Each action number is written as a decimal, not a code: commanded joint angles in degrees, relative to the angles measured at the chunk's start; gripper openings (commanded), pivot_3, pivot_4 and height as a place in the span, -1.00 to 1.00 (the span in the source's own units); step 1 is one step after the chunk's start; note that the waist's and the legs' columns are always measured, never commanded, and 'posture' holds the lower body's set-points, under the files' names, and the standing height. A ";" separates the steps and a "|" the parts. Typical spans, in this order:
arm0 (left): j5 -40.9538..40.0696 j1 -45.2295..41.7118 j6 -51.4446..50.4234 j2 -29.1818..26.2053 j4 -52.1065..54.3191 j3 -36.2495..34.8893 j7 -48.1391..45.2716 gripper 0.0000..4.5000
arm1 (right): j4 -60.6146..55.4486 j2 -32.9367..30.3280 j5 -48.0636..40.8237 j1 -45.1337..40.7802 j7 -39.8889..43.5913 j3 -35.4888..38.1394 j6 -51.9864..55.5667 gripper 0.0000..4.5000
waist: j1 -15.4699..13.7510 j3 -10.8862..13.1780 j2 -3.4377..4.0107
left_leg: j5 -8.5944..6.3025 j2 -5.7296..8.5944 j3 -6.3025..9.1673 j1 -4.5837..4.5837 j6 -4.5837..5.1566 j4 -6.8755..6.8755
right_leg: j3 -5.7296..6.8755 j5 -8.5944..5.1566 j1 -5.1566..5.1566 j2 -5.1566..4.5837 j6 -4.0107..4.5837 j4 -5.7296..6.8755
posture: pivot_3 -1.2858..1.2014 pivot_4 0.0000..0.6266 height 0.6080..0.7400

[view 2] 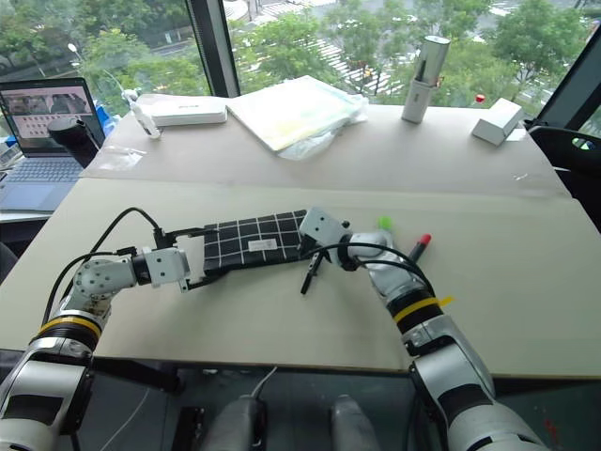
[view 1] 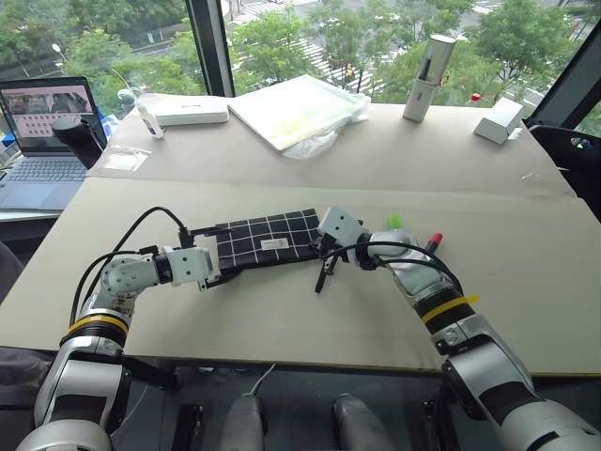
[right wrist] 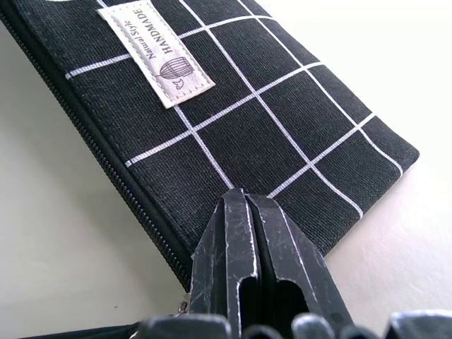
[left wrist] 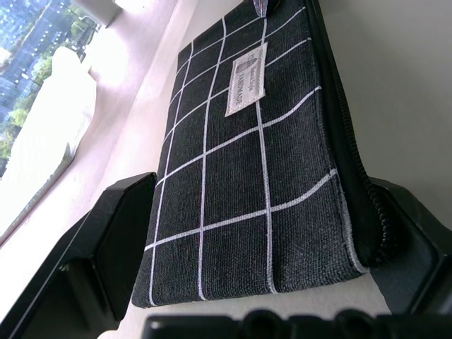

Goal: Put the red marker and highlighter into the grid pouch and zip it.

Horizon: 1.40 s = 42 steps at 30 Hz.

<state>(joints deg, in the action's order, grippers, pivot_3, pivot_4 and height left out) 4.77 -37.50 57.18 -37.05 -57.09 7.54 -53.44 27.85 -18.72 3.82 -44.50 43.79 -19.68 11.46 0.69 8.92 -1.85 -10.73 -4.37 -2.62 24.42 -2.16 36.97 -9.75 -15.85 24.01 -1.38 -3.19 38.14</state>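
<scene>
Right of the grid pouch (view 1: pixel 268 238) I see the red marker (view 1: pixel 433 242) and highlighter (view 1: pixel 393 222) still outside, my left gripper (left wrist: pixel 254 233) spread around the pouch's end, my right gripper (right wrist: pixel 258 233) pinched together at its other end.

Open grey laptop (view 1: pixel 42 141) at far left, flat white box (view 1: pixel 188 112), plastic-wrapped pale booklet (view 1: pixel 293 108), upright silver cylinder (view 1: pixel 428 78), small white block (view 1: pixel 498 120), beige desk (view 1: pixel 282 310).

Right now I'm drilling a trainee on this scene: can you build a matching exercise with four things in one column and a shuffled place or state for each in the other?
Things:
1. flat black fabric grid pouch
2. left gripper
3. right gripper
4. red-capped marker

States:
A. fingers pressed together at the pouch's zipper end
B. lying on the table beyond the right forearm
C. fingers spread, one at each side of the pouch's end
D. lying flat between the two grippers

Pairs: 1-D, 2-C, 3-A, 4-B
</scene>
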 commanded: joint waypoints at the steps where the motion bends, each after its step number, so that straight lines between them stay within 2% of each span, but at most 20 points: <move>1: 1.74 0.49 0.67 1.29 -1.82 2.74 -1.95 0.68 | 1.10 -0.70 0.89 -0.70 -0.22 1.28 -0.06 -1.00 | 0.00 0.00 0.00 | 0.00 0.00 0.00 0.00 0.00 0.00 | 0.00 0.00 0.00 0.00 0.00 0.00 | 0.03 -0.52 0.94; 11: -1.50 -0.36 0.04 2.23 -2.38 2.54 -6.86 -0.94 | 1.19 -0.96 0.78 -0.51 -0.19 1.86 -0.17 -1.00 | 0.15 -0.01 0.02 | 0.00 0.00 -0.01 0.00 0.00 -0.01 | 0.00 0.00 0.02 0.01 0.00 -0.02 | 0.03 -0.52 0.94; 17: -3.45 -1.01 -7.20 3.20 -2.01 0.60 -6.80 -0.97 | 3.61 0.31 -1.41 -2.08 -3.26 5.86 0.22 -1.00 | 0.04 -0.01 0.01 | 0.00 0.00 0.00 0.01 0.00 -0.02 | 0.00 0.00 0.02 0.00 0.00 -0.02 | 0.03 -0.52 0.94; 20: -5.25 -1.03 -10.73 3.62 -1.32 -0.82 -7.70 -1.00 | 3.94 1.39 -5.67 -2.97 -2.33 10.07 2.61 -0.64 | 0.07 -0.01 0.01 | 0.00 0.00 0.00 0.01 0.00 -0.02 | 0.00 0.00 0.03 0.01 0.00 -0.01 | 0.03 -0.52 0.94; 23: -7.27 -0.99 -14.44 4.18 0.05 -2.63 -7.55 -1.00 | 2.24 1.11 -11.31 -4.14 0.27 15.19 6.48 -0.16 | 0.09 -0.01 0.01 | 0.00 0.00 0.02 0.02 0.00 -0.03 | 0.00 0.00 0.05 0.02 0.00 0.01 | 0.03 -0.52 0.94; 27: -11.22 -0.29 -21.47 5.97 4.51 -5.49 -6.78 -1.00 | -5.99 -1.41 -20.79 -4.38 4.10 21.71 17.81 0.42 | 0.13 -0.01 0.01 | 0.00 -0.01 0.04 0.16 0.01 -0.02 | 0.00 0.00 0.15 0.01 0.00 0.02 | 0.03 -0.52 0.94; 30: -14.23 0.71 -27.69 7.57 9.28 -7.64 -5.59 -1.00 | -15.56 -4.09 -25.14 -0.87 5.78 22.84 25.75 0.42 | 0.12 0.00 0.01 | 0.00 -0.01 0.16 0.35 0.01 -0.02 | 0.08 0.00 0.26 0.01 0.00 -0.02 | 0.03 -0.52 0.94; 34: -14.62 2.82 -31.91 8.32 14.82 -7.83 -4.87 -1.00 | -23.76 -5.23 -22.90 6.32 2.33 18.72 30.03 0.42 | 0.40 -0.01 -0.01 | -0.02 -0.01 0.41 0.43 0.02 -0.05 | 0.33 0.00 0.25 0.03 0.01 -0.07 | 0.03 -0.52 0.94; 37: -14.47 3.65 -33.71 8.64 17.31 -7.56 -4.28 -1.00 | -24.44 -1.77 -21.22 9.31 -4.26 17.95 31.82 0.42 | 0.85 0.00 -0.01 | -0.01 -0.01 0.42 0.43 0.02 -0.05 | 0.33 0.00 0.26 0.03 0.02 -0.06 | 0.03 -0.52 0.94; 42: -13.89 4.50 -34.48 8.98 18.57 -7.17 -3.89 -1.00 | -20.61 4.27 -20.57 8.45 -13.17 20.91 31.84 0.42 | 1.56 0.00 -0.02 | 0.01 0.01 0.52 0.47 -0.02 -0.04 | 0.38 0.00 0.25 0.03 0.03 -0.06 | 0.03 -0.52 0.94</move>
<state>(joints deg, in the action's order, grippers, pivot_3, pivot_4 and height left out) -9.03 -33.25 22.71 -27.94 -40.64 0.77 -57.70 6.81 -15.08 -16.88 -34.03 33.83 -1.07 44.15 2.25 8.93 -1.87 -10.71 -4.36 -2.08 24.90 -2.18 36.93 -9.33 -15.85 24.26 -1.36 -3.16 38.07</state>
